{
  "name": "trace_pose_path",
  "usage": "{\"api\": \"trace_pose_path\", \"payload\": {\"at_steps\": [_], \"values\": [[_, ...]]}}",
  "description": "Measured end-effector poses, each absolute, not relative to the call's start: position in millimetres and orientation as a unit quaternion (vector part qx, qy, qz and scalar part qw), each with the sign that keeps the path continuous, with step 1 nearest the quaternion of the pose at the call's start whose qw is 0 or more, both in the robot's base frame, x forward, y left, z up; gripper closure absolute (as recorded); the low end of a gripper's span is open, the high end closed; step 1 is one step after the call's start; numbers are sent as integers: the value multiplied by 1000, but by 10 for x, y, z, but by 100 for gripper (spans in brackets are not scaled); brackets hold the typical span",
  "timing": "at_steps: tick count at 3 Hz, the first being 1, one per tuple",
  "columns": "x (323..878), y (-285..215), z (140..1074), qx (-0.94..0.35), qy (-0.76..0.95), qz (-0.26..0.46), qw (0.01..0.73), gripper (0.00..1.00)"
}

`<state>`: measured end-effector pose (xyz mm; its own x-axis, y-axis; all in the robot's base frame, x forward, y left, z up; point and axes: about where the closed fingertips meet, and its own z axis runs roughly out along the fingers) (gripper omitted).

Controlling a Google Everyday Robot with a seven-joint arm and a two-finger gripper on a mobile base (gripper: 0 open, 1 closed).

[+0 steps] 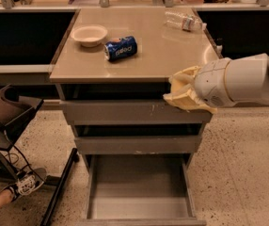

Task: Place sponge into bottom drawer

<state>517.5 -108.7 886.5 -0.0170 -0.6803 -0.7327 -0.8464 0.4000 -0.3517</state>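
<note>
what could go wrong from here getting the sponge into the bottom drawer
1. The claw, holding the sponge, is by the top drawer's right front corner, above the right part of the open bottom drawer. Releasing here could drop it on a drawer's edge.
2. Lowering straight down, the arm could clip the middle drawer front or the bottom drawer's right wall.

On the bench point(162, 55) a cream bowl point(89, 35) sits near a blue soda can point(120, 48) lying sideways. A clear bottle point(184, 20) lies far right, well behind the hand point(181, 92) at the front-right edge.
</note>
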Motion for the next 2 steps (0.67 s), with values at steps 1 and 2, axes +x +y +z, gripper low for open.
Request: {"api": "trace_pose_path", "payload": {"at_steps": [1,2], "values": [[5175,-1086,8863,-540,707,93,447,100],[5200,-1066,8785,-537,712,89,444,100]]}}
